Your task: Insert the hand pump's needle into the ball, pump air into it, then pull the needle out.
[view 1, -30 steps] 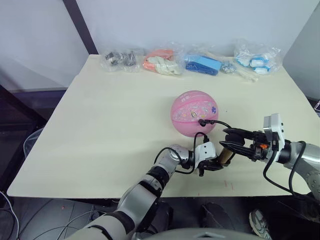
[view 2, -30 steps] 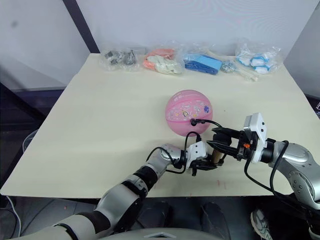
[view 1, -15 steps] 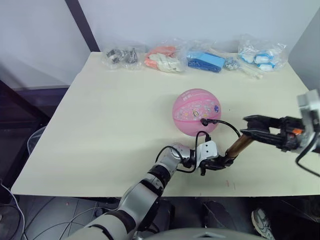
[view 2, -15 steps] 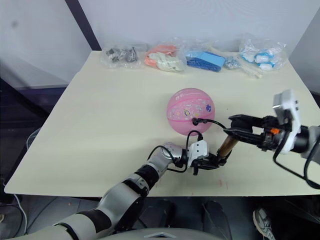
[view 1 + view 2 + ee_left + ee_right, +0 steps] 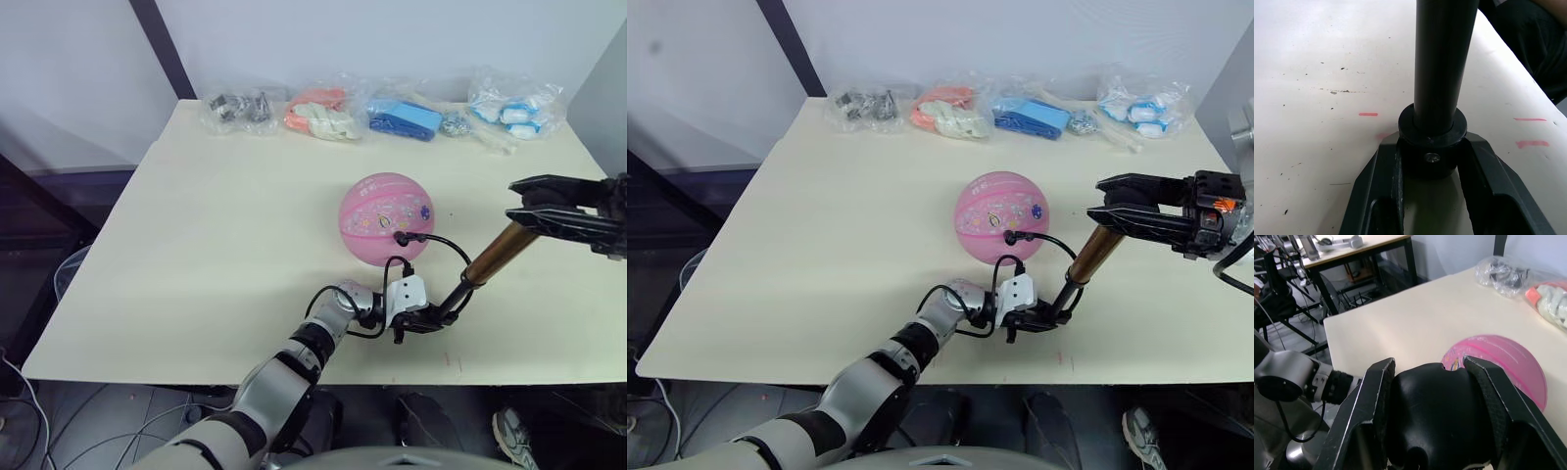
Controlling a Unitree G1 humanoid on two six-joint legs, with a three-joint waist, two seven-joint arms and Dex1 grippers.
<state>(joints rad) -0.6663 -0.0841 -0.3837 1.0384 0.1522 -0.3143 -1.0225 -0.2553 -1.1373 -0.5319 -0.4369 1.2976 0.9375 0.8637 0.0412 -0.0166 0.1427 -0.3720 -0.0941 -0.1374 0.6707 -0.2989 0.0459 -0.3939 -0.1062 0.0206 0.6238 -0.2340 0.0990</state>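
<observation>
Beside the ball point(image 5: 385, 217), my left tool point(image 5: 423, 319) clamped the pump point(image 5: 484, 269) base; my right tool point(image 5: 1117, 213) gripped its handle.

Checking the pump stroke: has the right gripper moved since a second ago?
Yes. The right gripper, shut on the hand pump's handle, has pulled up and to the right, away from the ball and the left gripper clamping the pump's base.

My bench sits in a lab or workshop: a plain cream table point(image 5: 225, 215) against a bare wall, clear bags of small parts point(image 5: 313, 113) along its far edge, another cluttered worktable point(image 5: 1347, 249) and cables beyond it.
</observation>
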